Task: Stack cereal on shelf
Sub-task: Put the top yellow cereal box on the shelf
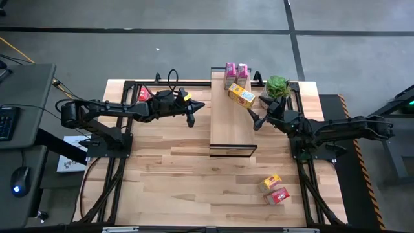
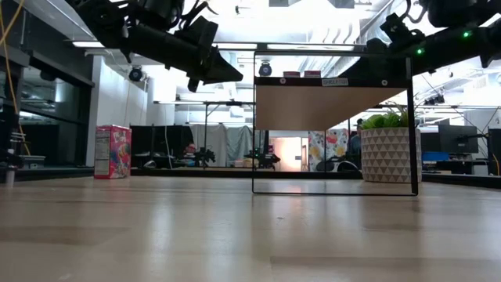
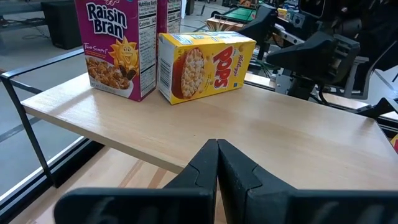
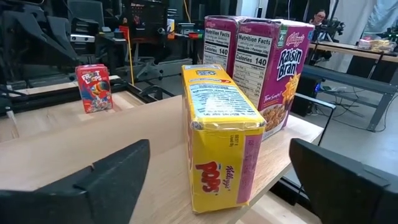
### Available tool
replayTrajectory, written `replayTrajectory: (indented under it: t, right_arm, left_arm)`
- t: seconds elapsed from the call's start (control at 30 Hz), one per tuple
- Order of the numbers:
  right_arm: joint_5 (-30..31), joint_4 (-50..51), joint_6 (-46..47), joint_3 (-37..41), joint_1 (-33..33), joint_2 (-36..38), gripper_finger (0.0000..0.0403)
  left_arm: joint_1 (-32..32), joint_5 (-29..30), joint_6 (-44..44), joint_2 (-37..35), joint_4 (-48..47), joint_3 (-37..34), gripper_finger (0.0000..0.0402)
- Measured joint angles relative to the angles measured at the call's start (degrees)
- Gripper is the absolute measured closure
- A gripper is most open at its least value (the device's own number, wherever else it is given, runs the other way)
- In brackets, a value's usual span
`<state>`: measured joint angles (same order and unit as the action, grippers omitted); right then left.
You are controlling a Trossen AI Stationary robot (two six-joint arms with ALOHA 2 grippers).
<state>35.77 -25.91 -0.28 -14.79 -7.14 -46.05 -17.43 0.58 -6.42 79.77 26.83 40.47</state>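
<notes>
Shelf [image 1: 231, 123] runs 12-to-6 down the middle of the surface [image 1: 181, 188], raised on its dark frame. At its 12 o'clock end: two pink Raisin Bran boxes [image 1: 236, 72] upright, side by side and touching. Just at 6 o'clock of them, the yellow Pops box [image 1: 241, 96] lies on its long narrow side on the board, turned at an angle to the shelf edges, close beside the pink pair; cannot tell if it touches them.

Right hand [image 1: 257, 122] sits at the shelf's 3 o'clock edge, just at 5 o'clock of the Pops box, fingers spread wide apart. Right wrist view: the Pops box [image 4: 221, 143] lies between the two fingers [image 4: 106, 180] with clear gaps on both sides, nothing gripped.

Left hand [image 1: 192, 116] hovers off the shelf's 9 o'clock edge, fingers pressed together, empty. Left wrist view has it pointing across the board at the Pops box [image 3: 205, 65] and a Raisin Bran box [image 3: 115, 46].

Remaining cereal off the shelf: one red box [image 1: 143, 94] at 10 o'clock on the surface, behind the left arm; one more yellow box [image 1: 270, 182] and one more red box [image 1: 277, 195] lying together near 5 o'clock.

Potted plant [image 1: 277, 87] sits at 1 o'clock, just off the shelf, beside the right arm.
</notes>
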Motion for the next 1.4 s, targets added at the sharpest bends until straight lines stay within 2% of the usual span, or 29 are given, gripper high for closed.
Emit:
replayTrajectory:
  t: [0.13, 0.53, 0.73, 0.83, 0.97, 1.23, 1.4]
  right_arm:
    - [0.0, 0.0, 0.8, 0.0, 0.0, 0.0, 0.0005]
    - [1.6, 0.9, 0.3, 0.0, -0.9, -0.5, 0.0006]
    - [-6.8, -0.5, 3.0, 0.0, -5.9, -3.0, 0.0006]
    - [-7.8, -2.4, 2.9, 0.0, -8.2, -5.0, 0.0006]
    - [-14.6, -5.3, 3.0, 0.0, -11.4, -7.8, 0.0006]
    - [-15.6, -8.0, 4.3, 0.0, -13.8, -10.3, 0.0006]
    - [-18.8, -7.8, 5.4, 0.0, -14.0, -10.3, 0.0015]
  left_arm:
    - [0.0, 0.0, 0.0, 0.0, 0.0, 0.0, 0.0402]
    - [0.0, -0.3, -0.5, 0.0, 0.0, 0.0, 0.0402]
    - [0.0, -0.3, -0.9, 0.0, 0.0, 0.0, 0.0401]
    - [0.0, -0.3, -0.9, 0.0, 0.0, 0.0, 0.0402]
    - [0.0, -0.3, -0.9, 0.0, 0.0, 0.0, 0.0401]
    - [0.0, -0.3, -0.9, 0.0, 0.0, 0.0, 0.0401]
    - [0.0, -0.3, -0.9, 0.0, 0.0, 0.0, 0.0401]
